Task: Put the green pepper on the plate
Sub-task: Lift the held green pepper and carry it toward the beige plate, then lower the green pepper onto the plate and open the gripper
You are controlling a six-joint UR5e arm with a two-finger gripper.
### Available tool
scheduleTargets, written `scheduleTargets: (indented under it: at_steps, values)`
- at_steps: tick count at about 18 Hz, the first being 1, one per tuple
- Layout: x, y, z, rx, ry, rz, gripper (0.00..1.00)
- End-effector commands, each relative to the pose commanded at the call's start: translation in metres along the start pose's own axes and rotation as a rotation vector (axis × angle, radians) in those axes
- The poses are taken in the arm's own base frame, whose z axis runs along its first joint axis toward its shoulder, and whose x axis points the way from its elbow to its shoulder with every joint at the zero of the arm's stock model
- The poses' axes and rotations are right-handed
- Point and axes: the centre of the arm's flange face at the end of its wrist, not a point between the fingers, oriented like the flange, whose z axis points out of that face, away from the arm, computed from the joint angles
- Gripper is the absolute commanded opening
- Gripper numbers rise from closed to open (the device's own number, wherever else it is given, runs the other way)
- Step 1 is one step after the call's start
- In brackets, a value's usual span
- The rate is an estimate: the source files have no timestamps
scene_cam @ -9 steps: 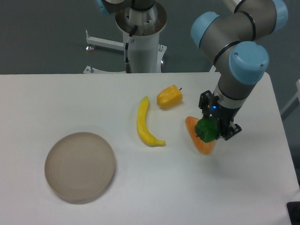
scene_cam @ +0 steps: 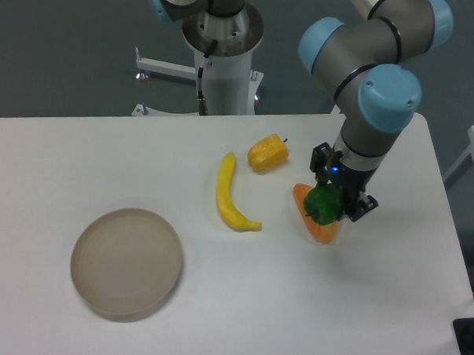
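Note:
The green pepper is dark green and glossy. It sits between the black fingers of my gripper, which is shut on it at the right of the table, just above an orange carrot. The plate, round and beige-grey, lies at the front left of the table, far from the gripper. Nothing lies on it.
An orange carrot lies under the held pepper. A yellow-orange pepper sits behind and to the left of the gripper. A yellow banana lies between the gripper and the plate. The arm's base column stands behind the table.
The gripper with the green pepper has shifted slightly to the left and up. The other objects have not moved.

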Motion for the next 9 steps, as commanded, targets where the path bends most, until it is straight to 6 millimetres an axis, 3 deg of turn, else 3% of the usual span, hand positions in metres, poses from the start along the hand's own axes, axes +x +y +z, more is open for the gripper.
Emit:
scheduleTargets:
  at_steps: [2,9]
  values:
    - [0.024,-0.051,0.013,0.037,0.034,-0.043,0.00]
    - [0.103,-0.179,0.046,0.041,0.067,-0.077,0.00]
